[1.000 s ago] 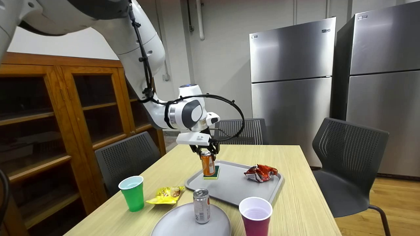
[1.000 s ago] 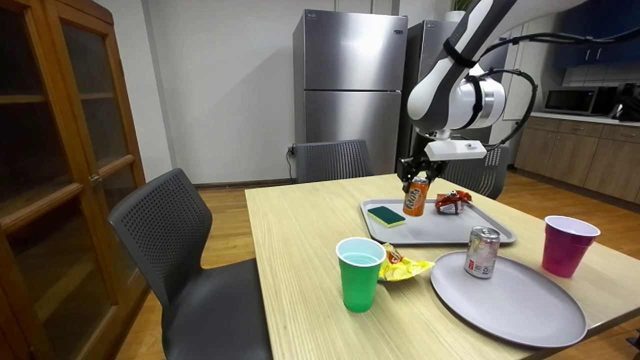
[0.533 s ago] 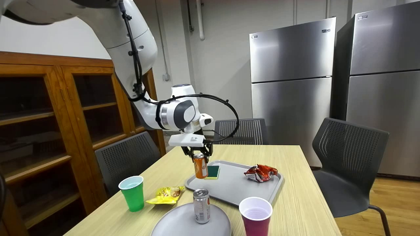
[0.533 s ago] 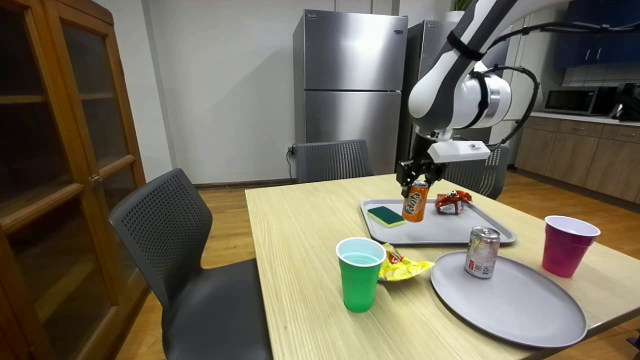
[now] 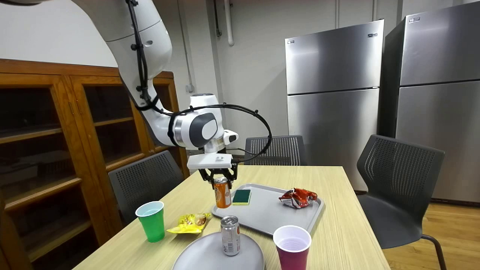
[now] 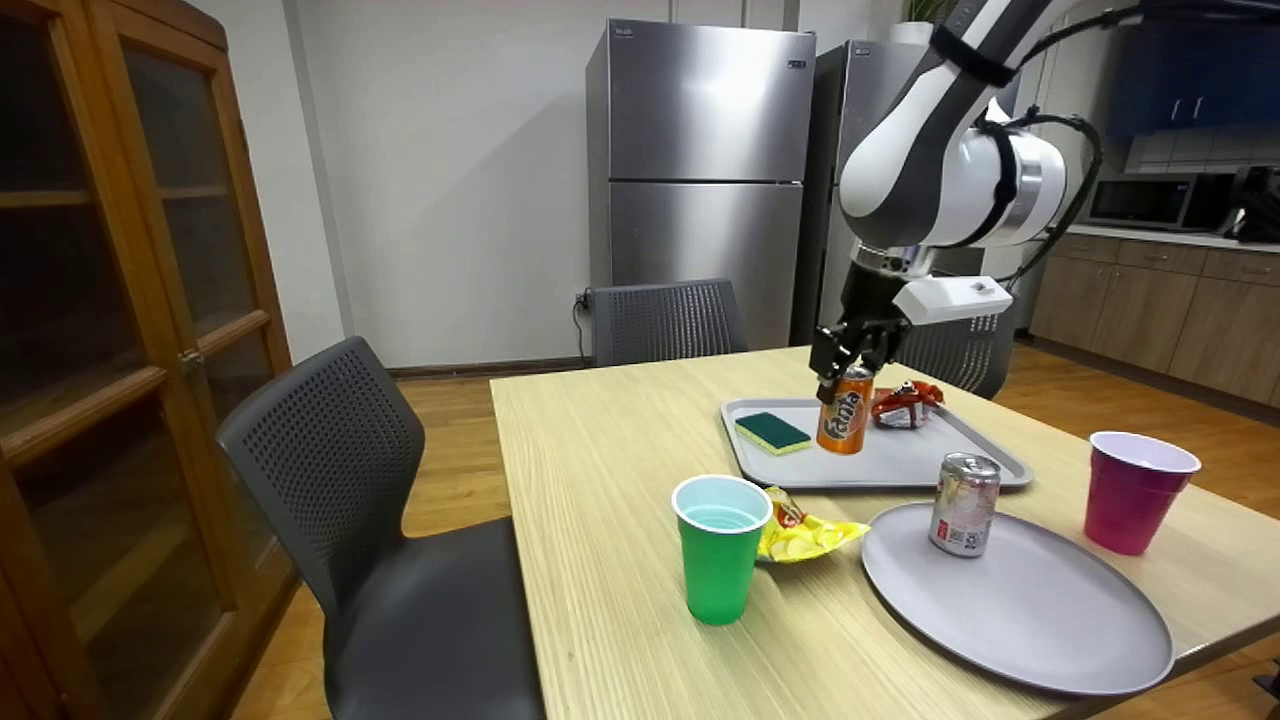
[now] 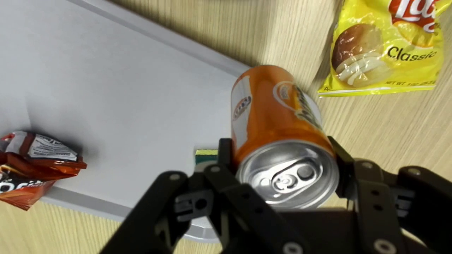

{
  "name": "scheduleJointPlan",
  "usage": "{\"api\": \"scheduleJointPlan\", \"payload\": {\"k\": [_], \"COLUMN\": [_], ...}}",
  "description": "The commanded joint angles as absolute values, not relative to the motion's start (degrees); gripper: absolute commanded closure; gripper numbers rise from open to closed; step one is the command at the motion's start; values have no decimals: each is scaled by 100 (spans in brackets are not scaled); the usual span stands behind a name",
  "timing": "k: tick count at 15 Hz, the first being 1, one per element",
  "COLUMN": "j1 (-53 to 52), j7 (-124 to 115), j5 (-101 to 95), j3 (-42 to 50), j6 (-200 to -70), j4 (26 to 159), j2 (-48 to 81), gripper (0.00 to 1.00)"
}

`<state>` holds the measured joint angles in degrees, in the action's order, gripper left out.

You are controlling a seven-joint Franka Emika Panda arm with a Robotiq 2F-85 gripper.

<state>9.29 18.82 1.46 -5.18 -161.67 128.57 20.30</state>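
Sponge (image 6: 773, 432), plain in both exterior views, is mostly blocked in wrist view by the gripper (image 7: 282, 153) — clamped on Fanta can (image 6: 846, 414), Lay's bag (image 7: 388, 56) nearby.

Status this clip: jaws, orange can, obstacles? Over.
Jaws shut on orange can. Can aloft near edge of gray tray. Yellow chip bag close by, not touching.

Break-room-like kitchen, steel refrigerators (image 5: 332, 75), countertop microwave (image 6: 1140, 199), base cabinets (image 6: 1150, 310), perforated-back chairs (image 5: 397, 163)
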Motion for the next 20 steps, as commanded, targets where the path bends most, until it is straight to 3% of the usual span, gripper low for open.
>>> {"api": "scheduleJointPlan", "payload": {"k": [1, 12, 20], "j1": [1147, 747, 441], "j7": [2356, 2413, 2232], "j5": [438, 682, 500], "j3": [-776, -466, -81], "j6": [-16245, -16372, -16855], "j4": [13614, 15281, 16058], "j2": [1241, -67, -204], "gripper": [62, 62, 62]}}
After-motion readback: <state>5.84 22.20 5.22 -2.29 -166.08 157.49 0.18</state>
